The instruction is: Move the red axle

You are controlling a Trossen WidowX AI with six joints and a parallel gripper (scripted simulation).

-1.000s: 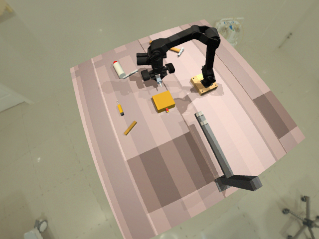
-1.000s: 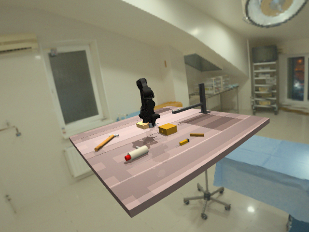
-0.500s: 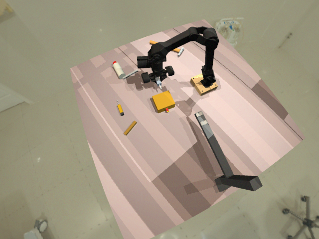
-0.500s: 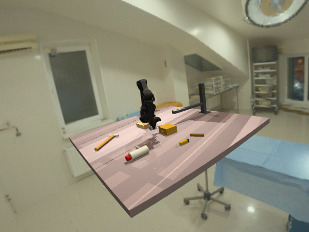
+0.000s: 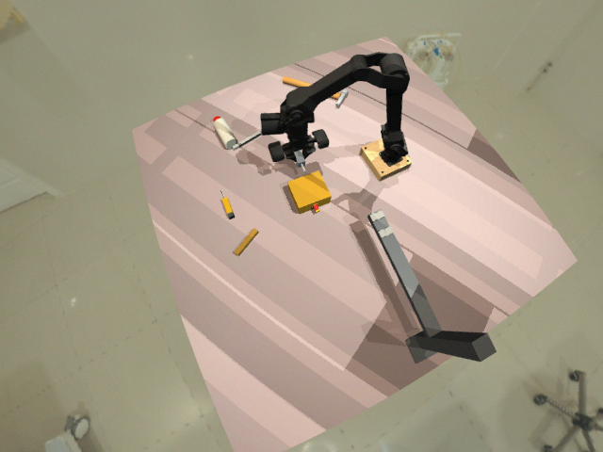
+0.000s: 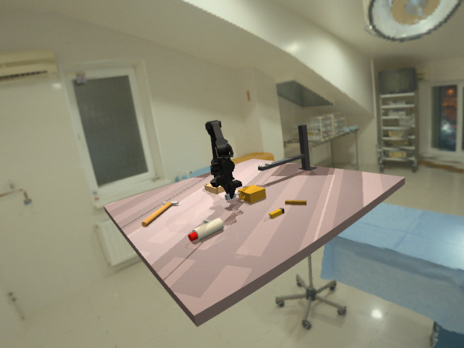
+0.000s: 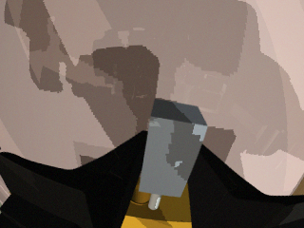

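Dark grey bracket (image 5: 404, 272) (image 6: 304, 146), lower right from the top. Mid-frame, the yellow beam (image 5: 309, 190) (image 6: 255, 193) (image 7: 157, 222) has the red axle (image 5: 315, 207) poking out its lower side. My gripper (image 5: 300, 154) (image 6: 229, 194) (image 7: 169, 141), clamped on a grey block (image 5: 300, 159) (image 6: 229, 196) (image 7: 166, 152), is above the opposite side, pin (image 5: 303, 168) (image 7: 154, 201) facing beamward. Probably a push-out along the axle's length. Exterior view hides the axle; pin-to-hole alignment's hard to judge.

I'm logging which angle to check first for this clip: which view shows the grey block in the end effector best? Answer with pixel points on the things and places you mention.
The wrist view: the grey block (image 5: 300, 158) (image 6: 229, 196) (image 7: 170, 152) fills its middle, with a thin pin below. From the top it is a small piece under the arm; the exterior view shows only a tiny bit.
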